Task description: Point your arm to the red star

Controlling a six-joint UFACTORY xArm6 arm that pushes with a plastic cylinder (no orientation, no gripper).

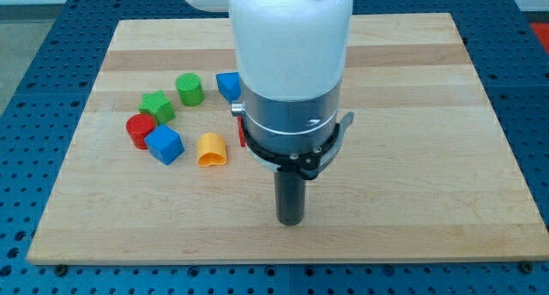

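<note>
The red star (239, 126) is almost wholly hidden behind my arm; only small red bits show at the arm's left edge, just below the blue block (227, 85). My tip (291, 221) is on the board at the view's lower middle, below and to the right of those red bits. A yellow block (211, 150) lies to the left of the tip. Further left are a blue cube (164, 145), a red cylinder (140, 129), a green star-like block (157, 105) and a green cylinder (190, 89).
The wooden board (429, 158) lies on a blue perforated table (26, 158). My white and silver arm body (292, 72) covers the board's upper middle and hides what is behind it.
</note>
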